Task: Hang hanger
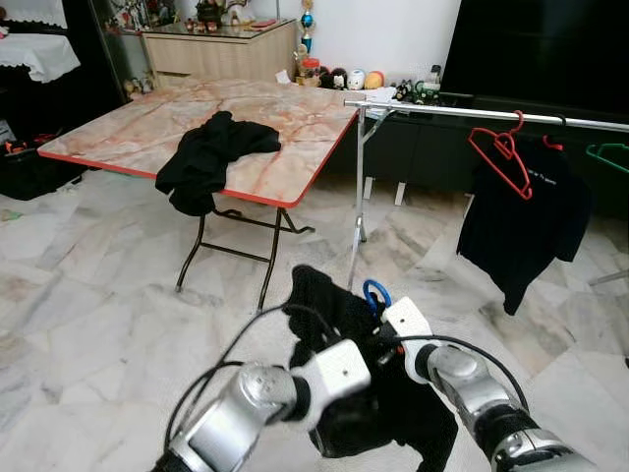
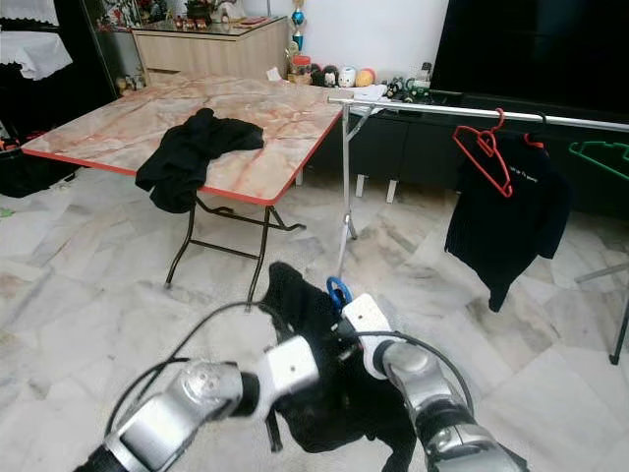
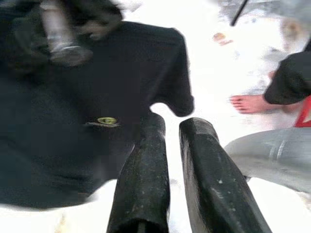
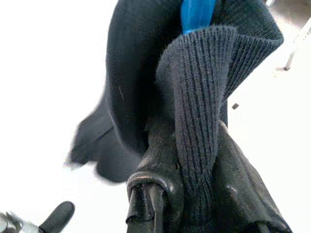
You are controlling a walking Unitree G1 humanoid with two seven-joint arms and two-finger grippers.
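The right gripper [image 4: 194,194] had its jaws clamped on the black shirt [image 1: 339,324] carrying a blue hanger [image 1: 375,293]; the left gripper [image 3: 172,160] hung beside it, jaws nearly closed and empty.

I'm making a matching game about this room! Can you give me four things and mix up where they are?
Things:
1. red hanger
2. blue hanger
3. loose black garment
4. green hanger

Places:
A. draped over the table edge
B. on the rail, in front of a hanging black shirt
C. at the rail's far right
D. poking out of the black shirt held by the right pincer

Pairs: 1-B, 2-D, 3-A, 4-C
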